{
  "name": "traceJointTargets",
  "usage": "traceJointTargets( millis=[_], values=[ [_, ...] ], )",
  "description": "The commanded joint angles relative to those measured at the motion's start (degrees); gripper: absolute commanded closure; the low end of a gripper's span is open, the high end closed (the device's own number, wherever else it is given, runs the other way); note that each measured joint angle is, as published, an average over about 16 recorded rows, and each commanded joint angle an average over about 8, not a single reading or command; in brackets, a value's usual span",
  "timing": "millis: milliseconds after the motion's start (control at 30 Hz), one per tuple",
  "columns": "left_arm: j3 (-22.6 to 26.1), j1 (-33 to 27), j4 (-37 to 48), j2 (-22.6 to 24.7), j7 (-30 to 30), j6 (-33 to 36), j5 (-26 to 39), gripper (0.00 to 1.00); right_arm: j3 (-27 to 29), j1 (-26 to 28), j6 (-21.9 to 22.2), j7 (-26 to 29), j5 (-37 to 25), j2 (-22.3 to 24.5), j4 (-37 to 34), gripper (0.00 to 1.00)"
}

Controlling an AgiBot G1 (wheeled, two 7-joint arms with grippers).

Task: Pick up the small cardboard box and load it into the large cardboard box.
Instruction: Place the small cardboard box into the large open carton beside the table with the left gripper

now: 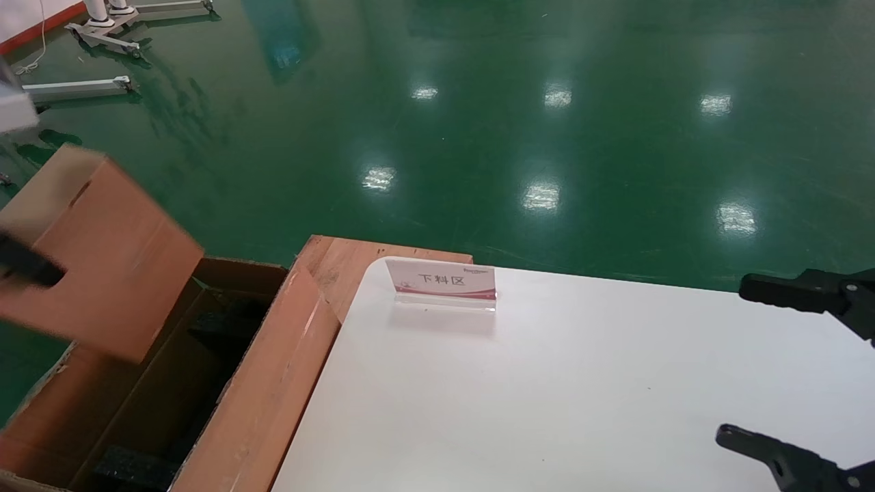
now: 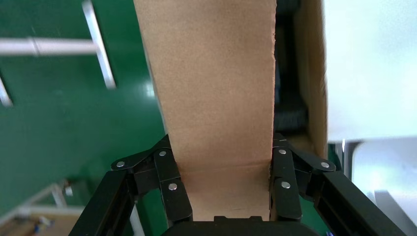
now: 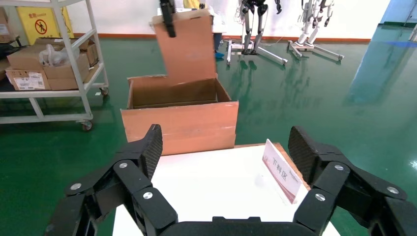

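The small cardboard box (image 1: 102, 253) (image 2: 216, 88) (image 3: 189, 46) hangs tilted in the air over the open top of the large cardboard box (image 1: 273, 396) (image 3: 179, 123), at the far left. My left gripper (image 1: 27, 263) (image 2: 221, 147) is shut on it, one finger pressed to each side. Black foam (image 1: 130, 468) lies inside the large box. My right gripper (image 1: 742, 362) (image 3: 226, 132) stands open at the right edge of the white table (image 1: 547, 396), holding nothing.
A small sign placard (image 1: 444, 280) stands near the table's far left corner. A reddish wooden board (image 1: 342, 263) lies between the table and the large box. Metal stands (image 1: 109, 27) are on the green floor, and a shelf cart (image 3: 49, 64) stands beyond the box.
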Motion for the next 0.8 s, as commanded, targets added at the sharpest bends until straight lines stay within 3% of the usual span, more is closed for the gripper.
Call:
traceJointTargets(
  millis=[33,333,800],
  values=[
    [4.3,-0.4,1.1,0.8,0.9,-0.1,-1.9,1.0,0.0,0.0,0.0,0.0,0.0,0.0,0.0,0.0],
    [13.5,-0.5,6.8,1.4,6.2,-1.0,-7.8,1.0,0.0,0.0,0.0,0.0,0.0,0.0,0.0,0.0],
    [17.4,3.6,11.0,-1.2,11.1,-3.5,-11.6,1.0,-0.1,0.0,0.0,0.0,0.1,0.0,0.0,0.0]
  ],
)
